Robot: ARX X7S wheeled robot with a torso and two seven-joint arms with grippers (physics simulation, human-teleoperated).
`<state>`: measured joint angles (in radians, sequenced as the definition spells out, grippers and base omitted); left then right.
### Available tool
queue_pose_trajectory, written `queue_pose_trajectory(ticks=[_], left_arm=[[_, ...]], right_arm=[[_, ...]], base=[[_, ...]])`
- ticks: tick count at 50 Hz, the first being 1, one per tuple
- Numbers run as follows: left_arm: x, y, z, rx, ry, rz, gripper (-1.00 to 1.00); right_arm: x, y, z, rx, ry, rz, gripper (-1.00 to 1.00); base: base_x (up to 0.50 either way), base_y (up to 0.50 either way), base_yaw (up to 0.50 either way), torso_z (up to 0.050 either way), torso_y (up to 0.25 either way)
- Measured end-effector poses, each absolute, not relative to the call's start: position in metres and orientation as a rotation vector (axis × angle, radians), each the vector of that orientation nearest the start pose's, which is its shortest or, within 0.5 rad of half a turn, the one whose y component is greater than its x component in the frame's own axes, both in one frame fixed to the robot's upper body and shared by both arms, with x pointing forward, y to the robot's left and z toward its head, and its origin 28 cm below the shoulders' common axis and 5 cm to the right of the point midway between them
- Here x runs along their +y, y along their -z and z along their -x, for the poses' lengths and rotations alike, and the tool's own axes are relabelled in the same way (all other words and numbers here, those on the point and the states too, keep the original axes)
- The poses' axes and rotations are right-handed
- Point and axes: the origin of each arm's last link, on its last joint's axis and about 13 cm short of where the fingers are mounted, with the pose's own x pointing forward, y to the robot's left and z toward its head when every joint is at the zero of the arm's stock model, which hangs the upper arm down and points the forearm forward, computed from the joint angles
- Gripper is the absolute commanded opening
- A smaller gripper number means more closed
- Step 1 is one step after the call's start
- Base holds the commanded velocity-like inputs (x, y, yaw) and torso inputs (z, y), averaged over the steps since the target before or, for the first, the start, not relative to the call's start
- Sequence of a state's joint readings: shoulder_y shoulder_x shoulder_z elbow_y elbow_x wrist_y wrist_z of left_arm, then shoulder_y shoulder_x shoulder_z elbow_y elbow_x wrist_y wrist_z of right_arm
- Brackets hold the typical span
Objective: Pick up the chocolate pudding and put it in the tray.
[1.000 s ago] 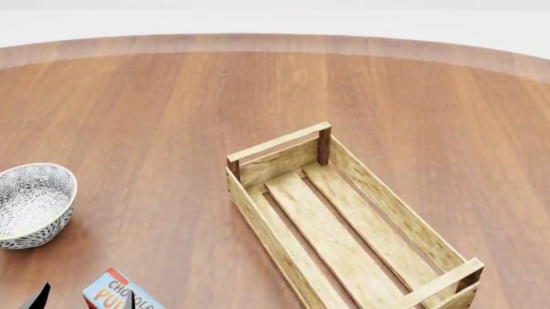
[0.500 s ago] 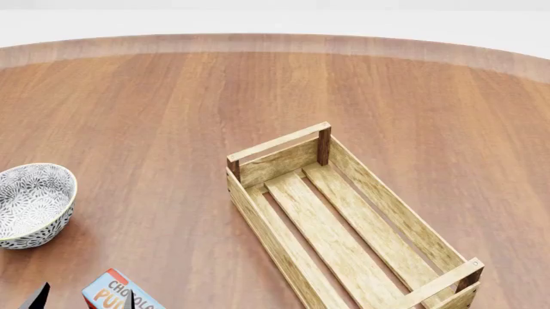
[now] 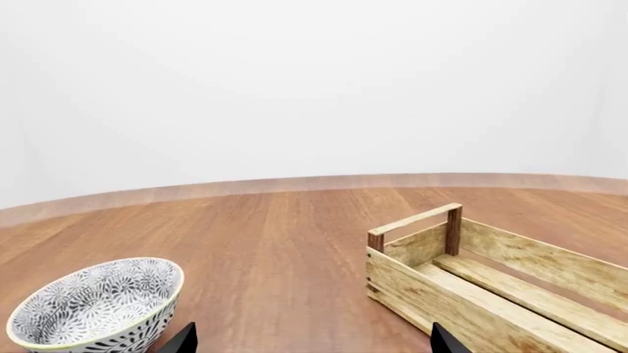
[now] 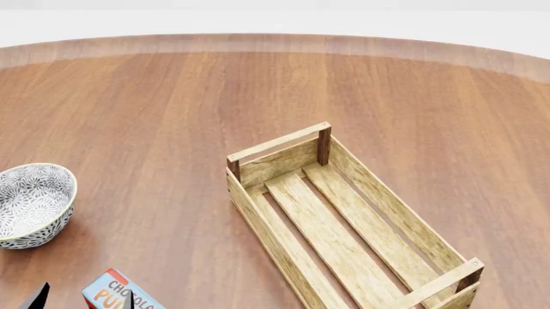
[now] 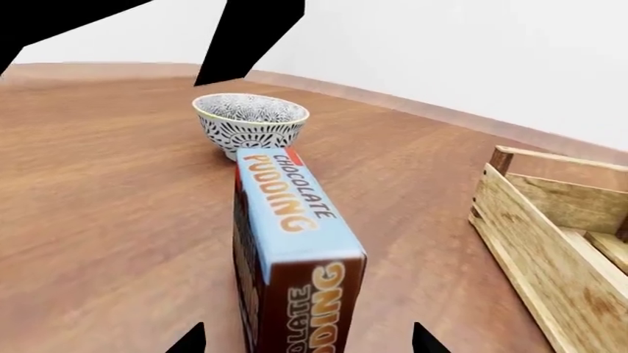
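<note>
Brown-sided and blue-topped, the chocolate pudding [image 5: 290, 265] sits directly ahead of your right gripper [image 5: 304, 344], whose two dark fingertips show spread apart on either side of the carton's near end, not yet touching it. You are at the approach step; nothing is grasped. Next you need to ease forward until the pads straddle the carton's long sides, then close. Beyond it, past the far end, stands the bowl [image 5: 251, 121]. The tray [image 5: 554, 243] lies off to the side, well apart. Your left gripper [image 3: 309, 344] also shows tips spread, holding nothing.
</note>
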<state>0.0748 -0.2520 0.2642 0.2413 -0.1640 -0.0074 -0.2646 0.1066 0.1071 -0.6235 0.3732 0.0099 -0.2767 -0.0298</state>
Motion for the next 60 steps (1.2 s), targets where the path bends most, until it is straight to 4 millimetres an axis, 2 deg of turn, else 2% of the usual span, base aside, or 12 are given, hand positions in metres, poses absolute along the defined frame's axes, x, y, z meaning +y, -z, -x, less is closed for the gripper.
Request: queue_pose_trajectory(ticks=[60], left_arm=[[0.199, -0.042, -0.187, -0.100, 0.057, -0.025, 1.00]], right_arm=[[-0.002, 0.043, -0.212, 0.062, -0.647, 0.151, 1.00]], base=[[0.00, 0.00, 0.00, 0.000, 0.000]])
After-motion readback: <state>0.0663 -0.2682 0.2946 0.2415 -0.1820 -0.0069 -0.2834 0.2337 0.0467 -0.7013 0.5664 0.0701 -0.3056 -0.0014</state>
